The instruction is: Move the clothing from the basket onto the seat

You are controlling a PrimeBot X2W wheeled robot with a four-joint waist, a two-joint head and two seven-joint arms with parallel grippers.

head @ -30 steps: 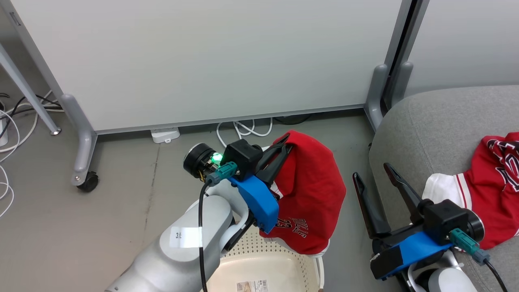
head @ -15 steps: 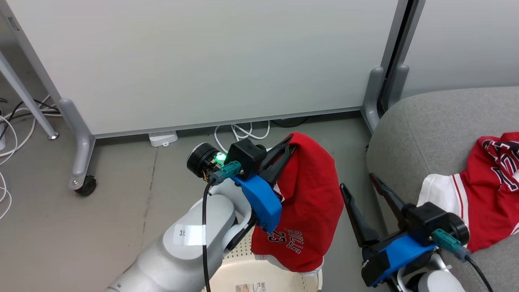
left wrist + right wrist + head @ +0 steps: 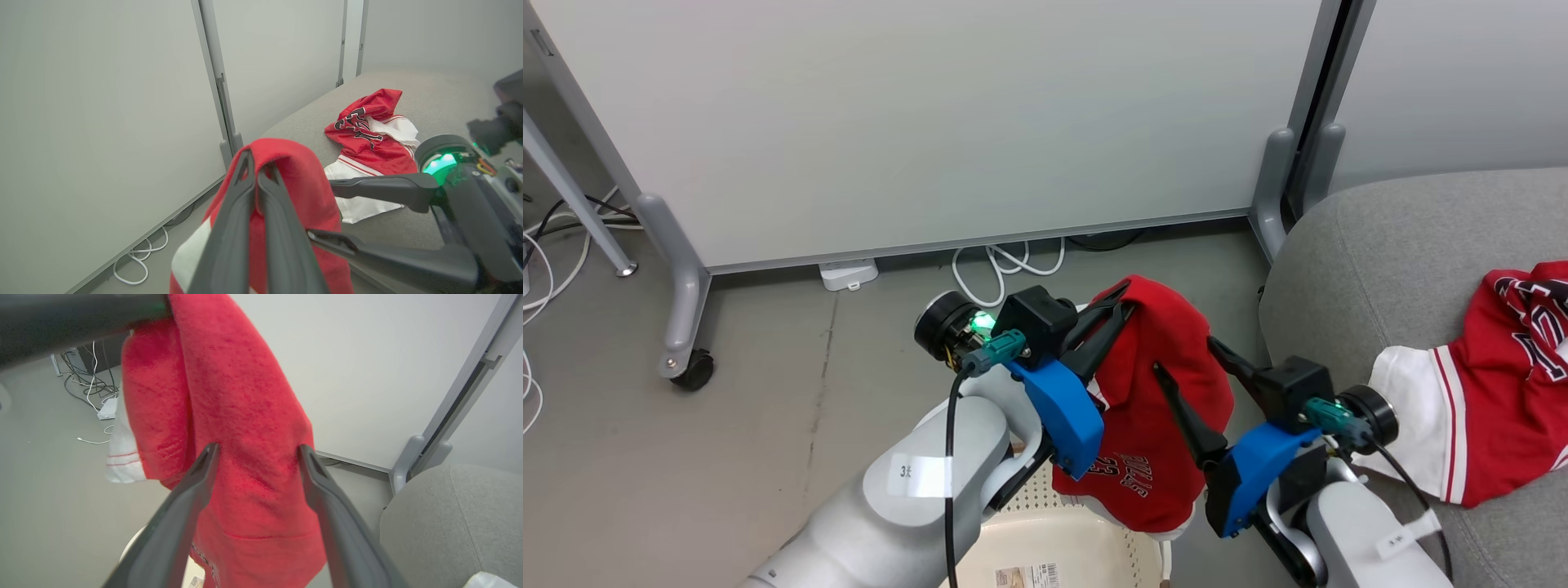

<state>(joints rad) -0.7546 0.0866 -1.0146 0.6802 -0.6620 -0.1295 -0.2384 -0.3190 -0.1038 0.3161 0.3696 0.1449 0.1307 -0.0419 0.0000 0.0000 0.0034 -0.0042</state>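
My left gripper [image 3: 1125,292] is shut on the top fold of a red jersey [image 3: 1168,392], which hangs above the cream perforated basket [image 3: 1086,543]; its lettering shows upside down near the hem. The left wrist view shows the shut left gripper [image 3: 256,161] pinching the red jersey [image 3: 302,175]. My right gripper [image 3: 1186,357] is open against the hanging cloth's right side. In the right wrist view the right gripper [image 3: 258,448] frames the red jersey [image 3: 245,396]; whether it touches is unclear. A second red jersey [image 3: 1511,392] with white sleeves lies on the grey seat [image 3: 1388,245].
White partition panels on grey posts stand behind, with a caster foot [image 3: 690,371] at the left. White cables [image 3: 1005,261] and a power strip [image 3: 849,273] lie on the grey floor by the panels. The seat's rounded corner [image 3: 429,522] is just right of the hanging jersey.
My right gripper has swung left from the seat's edge up to the hanging jersey, still open. The left gripper and jersey have drifted slightly right. The head camera shifted a little.
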